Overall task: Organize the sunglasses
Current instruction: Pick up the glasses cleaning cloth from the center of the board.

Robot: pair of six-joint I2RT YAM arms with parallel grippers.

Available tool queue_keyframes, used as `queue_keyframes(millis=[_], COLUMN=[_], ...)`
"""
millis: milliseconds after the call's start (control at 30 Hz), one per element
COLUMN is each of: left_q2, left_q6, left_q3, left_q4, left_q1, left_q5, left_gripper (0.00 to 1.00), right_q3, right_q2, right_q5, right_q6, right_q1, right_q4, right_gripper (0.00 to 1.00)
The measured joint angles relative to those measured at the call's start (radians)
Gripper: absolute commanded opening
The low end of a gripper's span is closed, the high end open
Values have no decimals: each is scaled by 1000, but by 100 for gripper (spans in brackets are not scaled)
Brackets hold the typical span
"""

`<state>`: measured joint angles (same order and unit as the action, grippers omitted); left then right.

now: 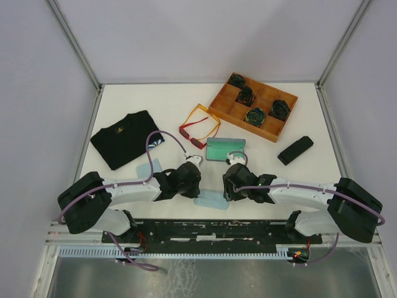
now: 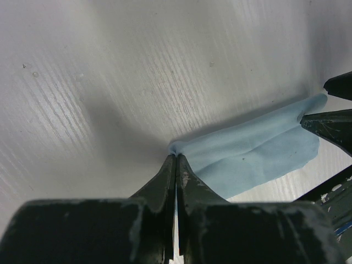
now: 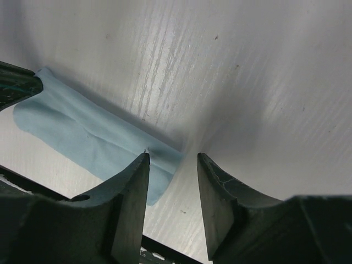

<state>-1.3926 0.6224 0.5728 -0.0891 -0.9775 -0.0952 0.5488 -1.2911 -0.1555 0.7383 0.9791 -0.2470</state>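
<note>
We pinch the cloth (image 2: 253,154) by its corner in the closed left tool (image 2: 176,158); the right tool (image 3: 171,159) stands open over the other end, probably to stretch it flat.

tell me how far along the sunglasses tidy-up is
Done: nothing visibly. The red pair and orange-yellow pair lie loose on the table near the green case. In hand: the left fingers are pinched shut on one end of a light blue cloth; the right fingers stand open at its other end. Left: both pairs need putting away.
</note>
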Motion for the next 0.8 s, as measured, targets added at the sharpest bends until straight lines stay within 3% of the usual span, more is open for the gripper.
queue_keyframes(millis=[633, 800], left_q2=[0, 0], left_q6=[0, 0], left_q3=[0, 0], left_q4=[0, 0], left_q1=[0, 0], left_q5=[-1, -1], left_gripper=[3, 3], right_q3=[0, 2], right_q2=[-23, -35], right_q5=[40, 47], right_q6=[21, 24], right_q1=[-20, -22], right_q4=[41, 57], right_gripper=[40, 31])
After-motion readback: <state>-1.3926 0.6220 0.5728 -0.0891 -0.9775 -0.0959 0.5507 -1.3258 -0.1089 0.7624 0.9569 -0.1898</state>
